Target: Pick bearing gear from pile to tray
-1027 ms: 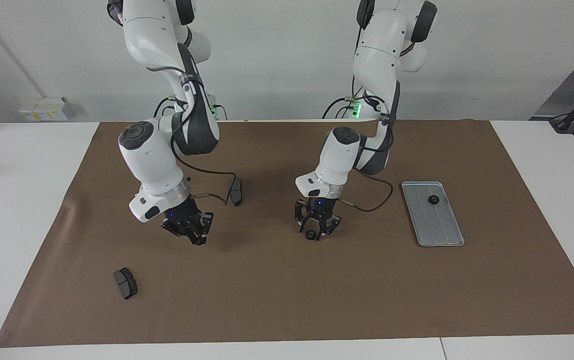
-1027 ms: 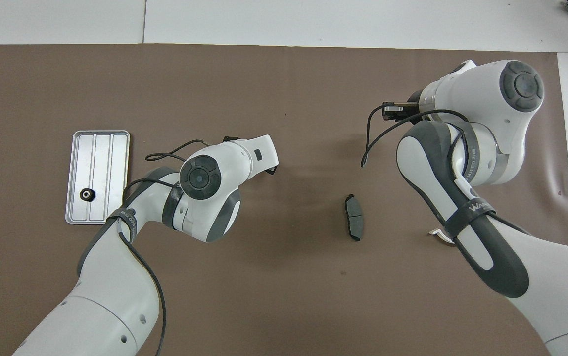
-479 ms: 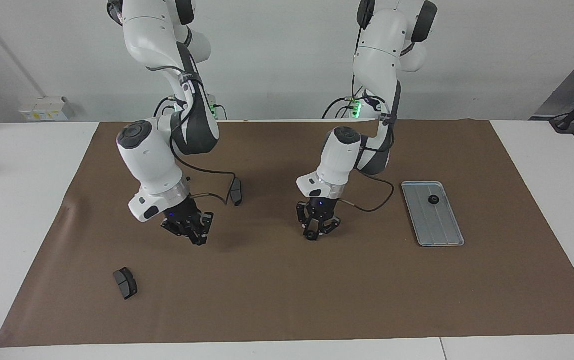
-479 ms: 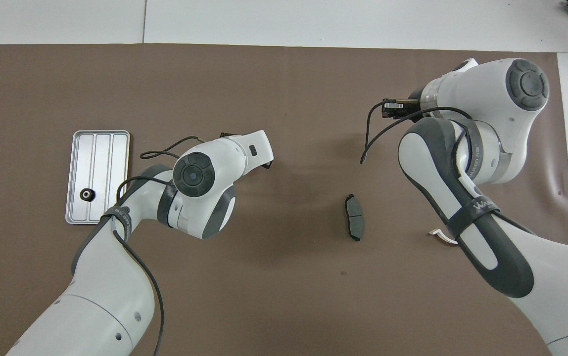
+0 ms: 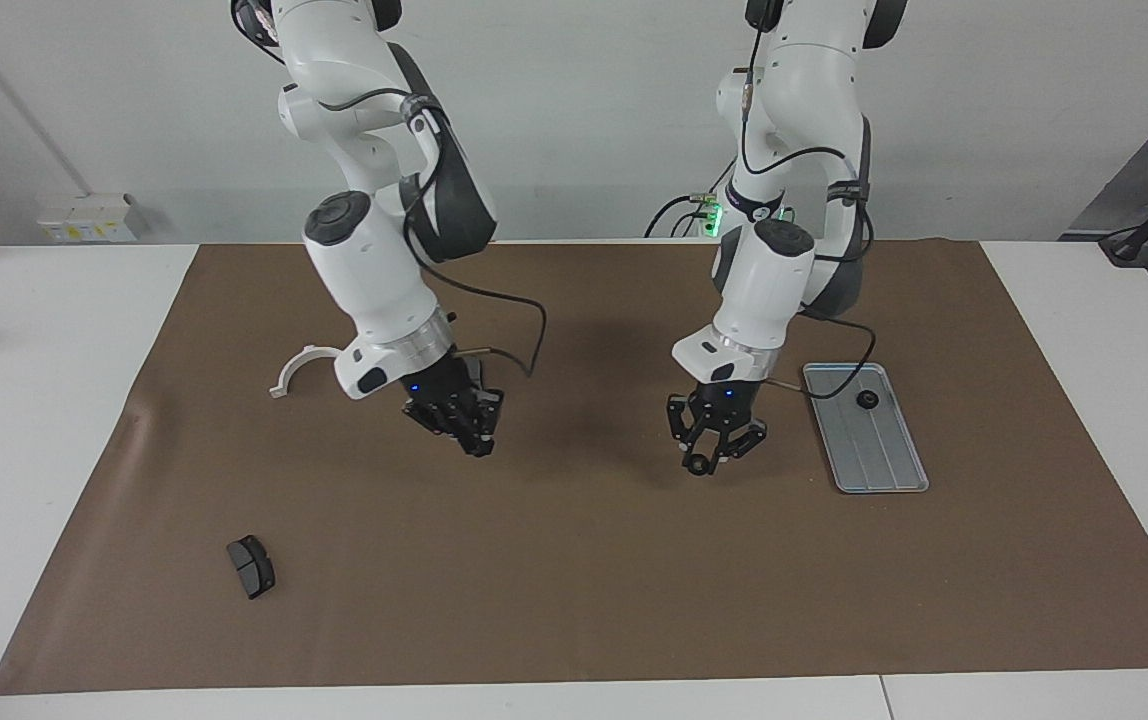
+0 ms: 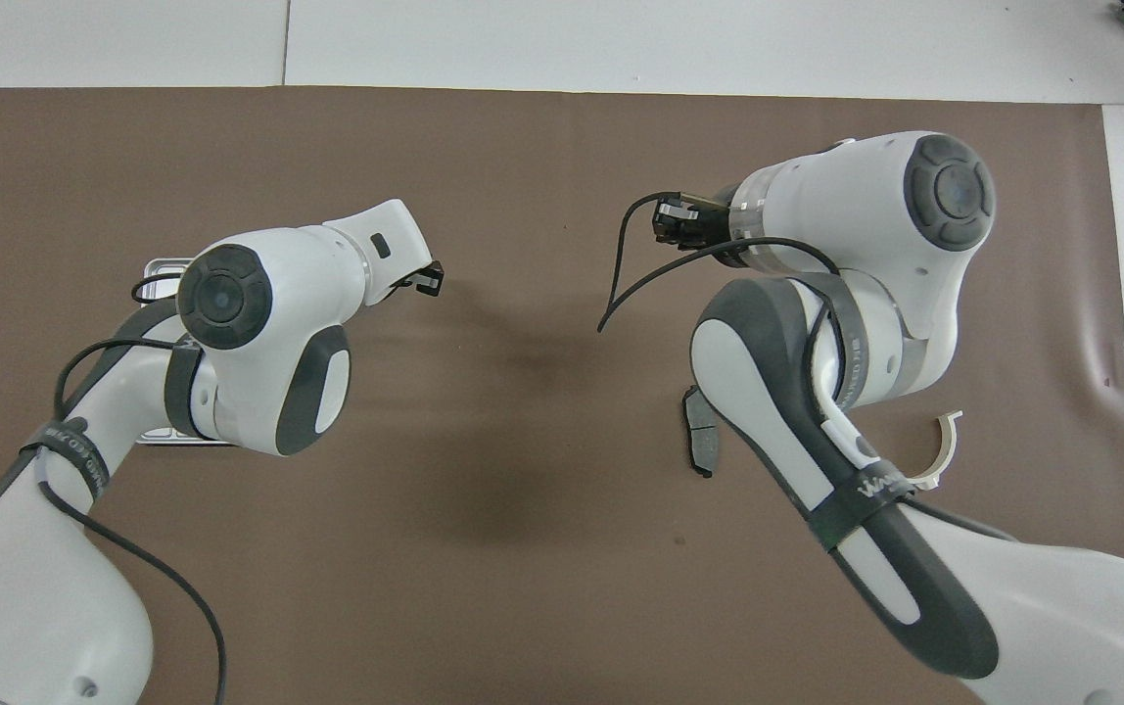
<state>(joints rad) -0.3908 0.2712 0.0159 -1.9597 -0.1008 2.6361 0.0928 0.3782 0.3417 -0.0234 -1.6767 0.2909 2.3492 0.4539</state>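
Small black round gear (image 5: 700, 464) pinched at the fingertips of the left gripper (image 5: 704, 462), raised over bare brown mat (image 5: 574, 580) beside the tray (image 5: 896, 483). Gear dark and disc-like; teeth and bore too small to make out. Second black gear (image 5: 867, 400) lying in the tray, at the end nearer the robots. Tray silver-grey, flat, rounded corners, raised rim, lengthwise grooves, at the left arm's end of the mat.

Right gripper (image 5: 479, 447) partly open, holding nothing visible, hanging over the middle of the mat.

White half-ring bracket (image 5: 296, 367) lying on the mat toward the right arm's end. One dark grey brake pad (image 5: 251, 566) farther from the robots, well apart from the bracket. Another brake pad (image 6: 699, 443) half covered by the right arm in the overhead view and not seen in the facing view.

Tray almost wholly covered by the left arm in the overhead view; only a corner showing. Held gear not discernible in the overhead view.
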